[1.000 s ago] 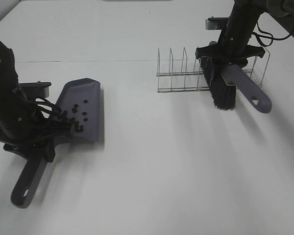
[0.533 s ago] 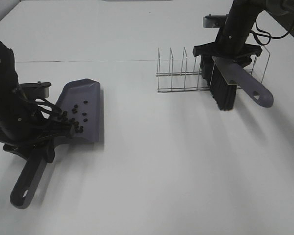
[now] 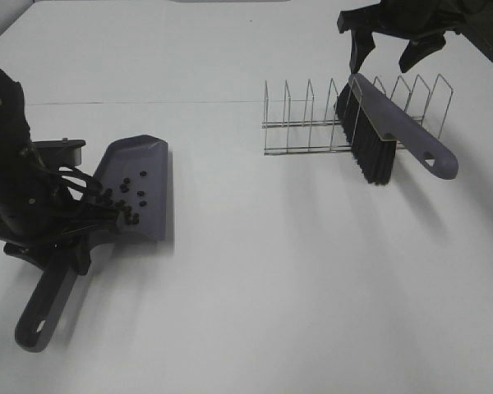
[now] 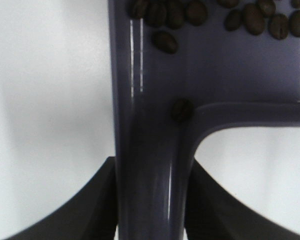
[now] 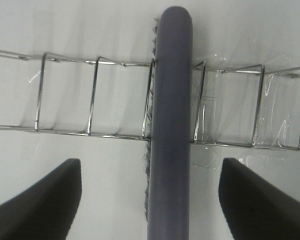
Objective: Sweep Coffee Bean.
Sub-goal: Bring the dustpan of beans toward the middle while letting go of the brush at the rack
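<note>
the small dark brown coffee beans (image 3: 130,197) lie in a loose cluster inside the grey-purple plastic dustpan (image 3: 141,176), mostly toward its rear wall near the handle, on the left side of the white table (image 3: 271,295). the left wrist view shows the coffee beans (image 4: 165,42) up close along the back of the dustpan (image 4: 140,100), with one bean sitting right where the handle joins the pan. the left gripper (image 3: 76,238) is clamped on the dustpan's handle just behind the pan. in the wrist view its two dark fingers (image 4: 90,210) press against either side of the handle, and the left gripper (image 4: 150,205) has no gap to spare around it. the handle's free end, with its hanging hole, sticks out toward the near edge of the table.

well apart, on the right, a grey-purple brush (image 3: 394,123) with black bristles rests tilted in a thin metal wire rack (image 3: 300,123), its handle pointing out to the right. the right gripper (image 3: 386,45) hovers above it with its jaws spread wide, touching nothing. from the right wrist, the brush (image 5: 171,125) runs between two dividers of the wire rack (image 5: 65,95), and the right gripper (image 5: 150,200) has its fingers (image 5: 40,200) far out on both sides.
</note>
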Controlling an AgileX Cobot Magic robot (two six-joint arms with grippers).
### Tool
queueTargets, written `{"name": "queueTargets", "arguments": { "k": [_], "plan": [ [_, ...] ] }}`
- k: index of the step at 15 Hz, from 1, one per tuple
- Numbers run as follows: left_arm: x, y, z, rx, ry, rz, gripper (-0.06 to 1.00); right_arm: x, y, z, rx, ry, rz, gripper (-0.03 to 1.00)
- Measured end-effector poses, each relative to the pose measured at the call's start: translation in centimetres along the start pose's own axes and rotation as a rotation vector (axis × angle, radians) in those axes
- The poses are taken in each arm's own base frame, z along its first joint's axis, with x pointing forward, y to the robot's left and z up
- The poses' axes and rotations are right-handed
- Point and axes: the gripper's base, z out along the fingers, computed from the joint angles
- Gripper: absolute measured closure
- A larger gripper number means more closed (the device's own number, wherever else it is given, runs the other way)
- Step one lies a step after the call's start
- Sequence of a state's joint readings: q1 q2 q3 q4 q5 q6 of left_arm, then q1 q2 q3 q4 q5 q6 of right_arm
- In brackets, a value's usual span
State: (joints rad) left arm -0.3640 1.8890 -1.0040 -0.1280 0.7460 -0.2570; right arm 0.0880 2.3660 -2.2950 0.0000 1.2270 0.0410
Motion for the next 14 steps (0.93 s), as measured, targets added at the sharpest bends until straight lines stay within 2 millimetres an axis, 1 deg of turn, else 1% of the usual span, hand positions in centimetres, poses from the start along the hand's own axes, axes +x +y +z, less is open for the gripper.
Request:
{"name": "queueTargets", "arguments": {
  "k": [3,4,6,7,8,9,10,12,13,14],
  "plan": [
    [0.0,0.0,-0.1,0.001,-0.002,0.0,0.61,-0.2,0.1,-4.1,-0.009,-0.074,0.009,0.25],
    [0.0,0.0,-0.5,0.005,-0.014,0.001,0.61,-0.1,0.1,-5.6,-0.011,-0.093,0.013,0.25],
    [0.1,-0.2,-2.1,0.022,-0.061,0.006,0.61,0.6,0.1,-8.2,-0.015,-0.115,0.014,0.25],
    [0.1,-0.2,-2.8,0.031,-0.083,0.003,0.61,0.8,0.1,-8.6,-0.015,-0.113,0.014,0.25],
    [0.2,-0.2,-3.2,0.035,-0.094,-0.002,0.61,1.4,0.0,-9.6,-0.016,-0.114,0.011,0.25],
    [0.2,-0.3,-3.8,0.042,-0.112,-0.009,0.61,2.1,0.0,-10.6,-0.014,-0.113,-0.002,0.25],
    [0.2,-0.3,-4.1,0.046,-0.121,-0.013,0.61,3.7,-0.1,-12.6,-0.012,-0.108,-0.02,0.25],
    [0.1,-0.3,-3.7,0.05,-0.124,-0.02,0.61,6.0,-0.2,-14.4,-0.003,-0.091,-0.027,0.25],
    [0.0,-0.4,-3.6,0.054,-0.127,-0.024,0.61,6.7,-0.3,-14.9,-0.002,-0.085,-0.027,0.25],
    [-0.1,-0.4,-3.1,0.055,-0.123,-0.029,0.61,8.1,-0.3,-15.6,-0.002,-0.086,-0.027,0.25]
  ]
}}
